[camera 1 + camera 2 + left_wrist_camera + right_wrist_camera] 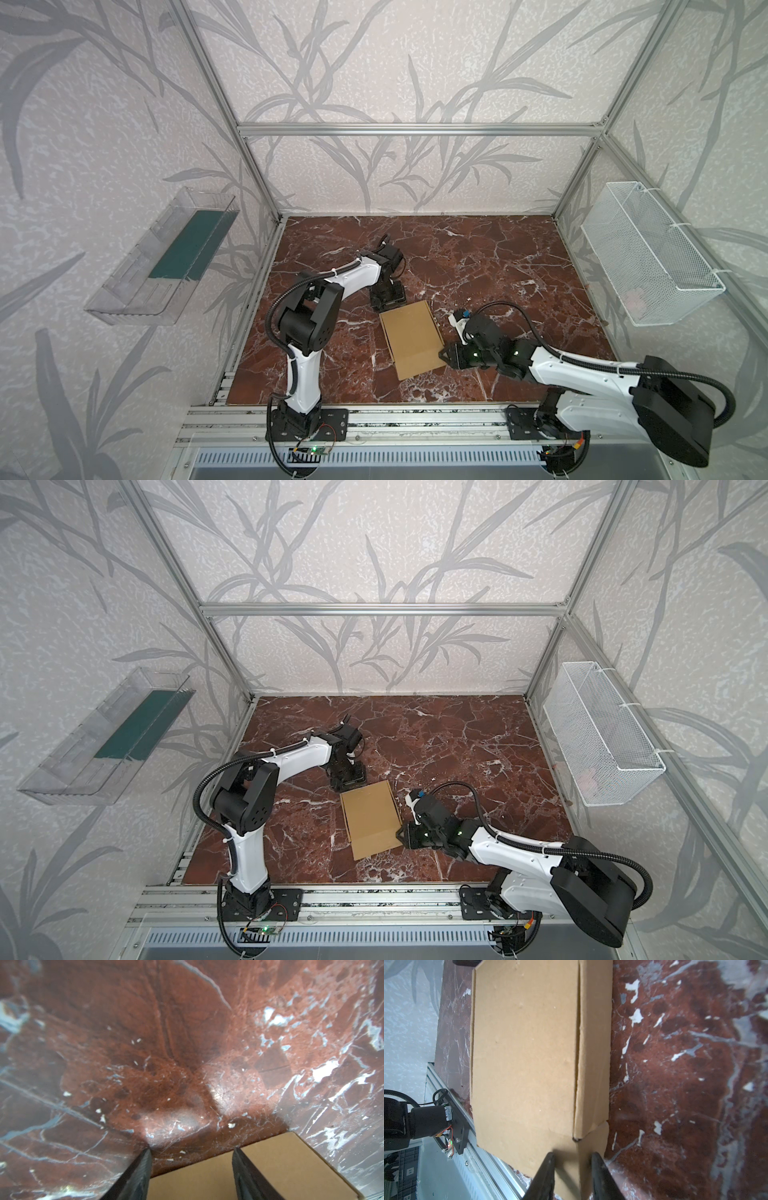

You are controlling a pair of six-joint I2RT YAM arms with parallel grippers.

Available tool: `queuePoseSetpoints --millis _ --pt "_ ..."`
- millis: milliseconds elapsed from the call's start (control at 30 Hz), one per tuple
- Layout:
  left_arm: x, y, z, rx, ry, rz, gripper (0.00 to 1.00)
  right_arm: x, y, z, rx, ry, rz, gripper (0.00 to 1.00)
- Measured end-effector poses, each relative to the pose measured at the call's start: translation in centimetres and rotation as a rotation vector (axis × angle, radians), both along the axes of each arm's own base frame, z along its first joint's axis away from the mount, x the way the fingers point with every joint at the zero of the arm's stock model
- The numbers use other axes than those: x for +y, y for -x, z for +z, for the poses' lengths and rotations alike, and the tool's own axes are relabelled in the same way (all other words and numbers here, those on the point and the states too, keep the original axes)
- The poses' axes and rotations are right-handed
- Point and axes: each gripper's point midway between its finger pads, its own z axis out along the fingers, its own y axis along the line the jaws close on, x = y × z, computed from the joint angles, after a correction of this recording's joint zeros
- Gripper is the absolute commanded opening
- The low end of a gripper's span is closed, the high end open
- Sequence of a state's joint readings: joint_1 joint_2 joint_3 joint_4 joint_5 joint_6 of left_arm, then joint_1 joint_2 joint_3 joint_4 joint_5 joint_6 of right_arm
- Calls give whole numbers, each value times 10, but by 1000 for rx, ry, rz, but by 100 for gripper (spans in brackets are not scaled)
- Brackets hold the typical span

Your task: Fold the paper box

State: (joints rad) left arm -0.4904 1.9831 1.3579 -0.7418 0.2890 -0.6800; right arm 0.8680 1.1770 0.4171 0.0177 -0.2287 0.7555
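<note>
Paper box, lid down, lies flat in the middle of the red marble tabletop. Left gripper sits at its far left corner, jaws well apart, gripping nothing. Right gripper is at the near right corner, jaws narrowly apart either side of the cardboard edge; whether it is pinching, cannot tell.

A robotics lab's test cell is showing: the left robot arm and the right robot arm are sitting bolted to an aluminium rail beside a marble-patterned tabletop. Aluminium framing is carrying leaf-print panels, with a plastic bin and a wire basket hanging.
</note>
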Motion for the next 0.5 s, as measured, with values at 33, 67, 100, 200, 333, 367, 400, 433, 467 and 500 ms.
queuePoseSetpoints --millis 33,67,100,200,333,367,400,433,467,500 --pt "0 0 0 0 0 0 64 0 0 0 0 0 1 31" --pt "0 0 0 0 0 0 64 0 0 0 0 0 1 31" --pt "0 0 0 0 0 0 64 1 1 0 1 0 2 31" --pt "0 0 0 0 -1 0 64 1 1 0 3 -1 3 30" --pt "0 0 0 0 0 0 64 1 2 0 5 -2 1 29" --pt "0 0 0 0 0 0 64 1 2 0 5 -3 2 29" --pt "0 0 0 0 0 0 64 2 2 0 6 -3 3 29" --pt "0 0 0 0 0 0 64 2 2 0 8 -4 3 28" --pt "0 0 0 0 0 0 64 2 3 0 10 -6 4 28" --pt "0 0 0 0 0 0 64 3 3 0 12 -9 6 28"
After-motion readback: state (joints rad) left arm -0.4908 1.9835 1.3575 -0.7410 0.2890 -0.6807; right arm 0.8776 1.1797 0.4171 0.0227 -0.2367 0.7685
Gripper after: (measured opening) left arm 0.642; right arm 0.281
